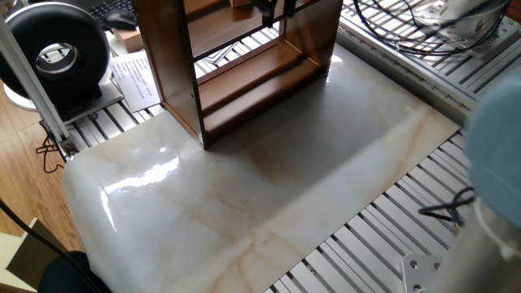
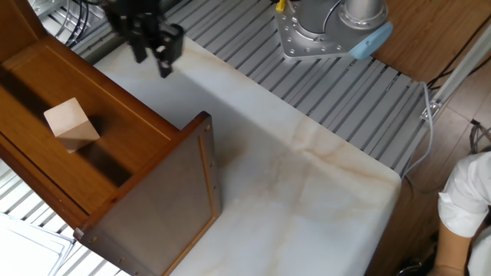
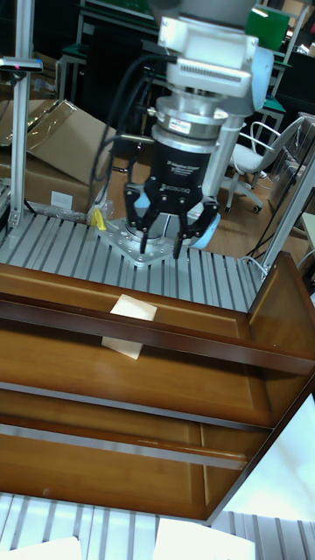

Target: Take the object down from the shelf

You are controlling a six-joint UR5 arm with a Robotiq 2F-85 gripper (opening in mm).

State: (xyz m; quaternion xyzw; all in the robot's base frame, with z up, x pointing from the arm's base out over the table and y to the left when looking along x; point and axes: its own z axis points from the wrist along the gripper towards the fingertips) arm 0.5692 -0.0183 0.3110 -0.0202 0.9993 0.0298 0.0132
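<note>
— Block (image 2: 70, 123) on the upper board of the shelf (image 2: 146, 199): is your task under way?

— Barely. You have the gripper (image 3: 164, 238) hanging above the marble just past the shelf's edge, its fingers spread wide with nothing between them, well apart from the block.

— What is left for you?

— By the look of it, everything: bring the gripper over the tan block, close on it, lift it clear of the boards and set it on the marble tabletop (image 1: 269, 195).
</note>
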